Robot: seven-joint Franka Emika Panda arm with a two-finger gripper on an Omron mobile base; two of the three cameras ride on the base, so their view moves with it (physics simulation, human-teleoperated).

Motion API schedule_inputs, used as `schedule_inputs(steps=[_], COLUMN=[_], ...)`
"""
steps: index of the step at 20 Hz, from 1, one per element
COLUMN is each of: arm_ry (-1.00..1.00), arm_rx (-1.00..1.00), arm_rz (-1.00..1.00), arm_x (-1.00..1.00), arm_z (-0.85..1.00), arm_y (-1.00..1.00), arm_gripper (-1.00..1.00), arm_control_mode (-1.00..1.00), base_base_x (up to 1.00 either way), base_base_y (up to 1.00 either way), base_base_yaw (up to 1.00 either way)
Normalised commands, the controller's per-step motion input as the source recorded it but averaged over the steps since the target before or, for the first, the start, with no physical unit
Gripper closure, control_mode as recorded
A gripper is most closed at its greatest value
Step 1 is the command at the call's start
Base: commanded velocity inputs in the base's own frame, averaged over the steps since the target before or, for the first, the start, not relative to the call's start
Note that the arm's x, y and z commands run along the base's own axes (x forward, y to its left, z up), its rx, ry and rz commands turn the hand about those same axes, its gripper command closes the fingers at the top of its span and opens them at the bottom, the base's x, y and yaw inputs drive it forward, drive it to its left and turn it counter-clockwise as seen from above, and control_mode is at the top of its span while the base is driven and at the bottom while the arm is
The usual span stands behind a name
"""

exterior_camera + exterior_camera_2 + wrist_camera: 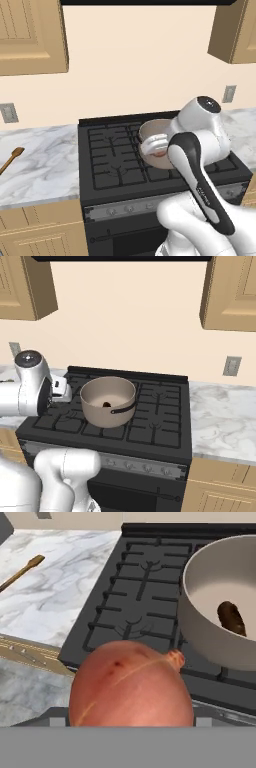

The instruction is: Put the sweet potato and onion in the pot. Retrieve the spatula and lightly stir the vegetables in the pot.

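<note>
i've got the onion point(131, 684) in the tool point(156, 149), jaws wide around it, hanging over the stove point(150, 416) just left of the pot point(108, 401). pot sits on the stove's middle. sweet potato point(231, 618) lies on the pot floor. spatula point(11, 160) is on the counter point(45, 165) well left of the stove, blade pointing far.

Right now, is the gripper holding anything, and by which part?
The onion sits close between the gripper's fingers, so it looks held around its round body; the contact itself is hidden. The sweet potato lies in the pot.
</note>
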Motion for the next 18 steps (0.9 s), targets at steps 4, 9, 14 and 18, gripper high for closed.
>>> schedule_inputs(steps=[4, 9, 14, 18], arm_ry=[0.0, 0.0, 0.1, 0.18], arm_rx=[-0.01, 0.0, -0.02, -0.14], arm_rz=[-0.01, -0.02, -0.03, -0.02], arm_x=[0.3, 0.45, 0.81, 0.79], arm_z=[0.26, 0.33, 0.01, 0.0], arm_y=[-0.96, -0.85, -0.59, -0.07], arm_gripper=[1.0, 1.0, 1.0, 1.0], arm_control_mode=[-1.0, -1.0, -1.0, -1.0], base_base_x=[0.0, 0.0, 0.0, 0.0], base_base_y=[0.0, 0.0, 0.0, 0.0], base_base_yaw=[0.0, 0.0, 0.0, 0.0])
